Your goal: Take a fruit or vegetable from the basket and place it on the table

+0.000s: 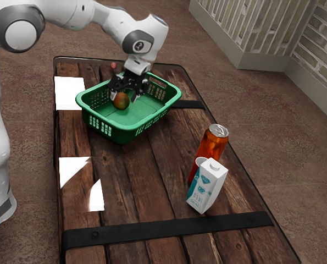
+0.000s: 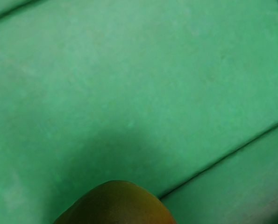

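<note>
Claw [image 1: 123, 98], open, at fruit [image 1: 121, 101] in basket [image 1: 116, 132]; approach apparently complete; my grasp, lift and table [image 1: 147, 181] placement remain.

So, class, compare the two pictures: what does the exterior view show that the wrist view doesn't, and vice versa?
Exterior view: the arm with its pincer at the basket, the plank table, a white-and-teal carton and an orange can.

Wrist view: dark creases crossing the basket's floor, and a soft shadow beside the fruit.

Both: the green basket and the rounded, orange-and-green fruit.
</note>
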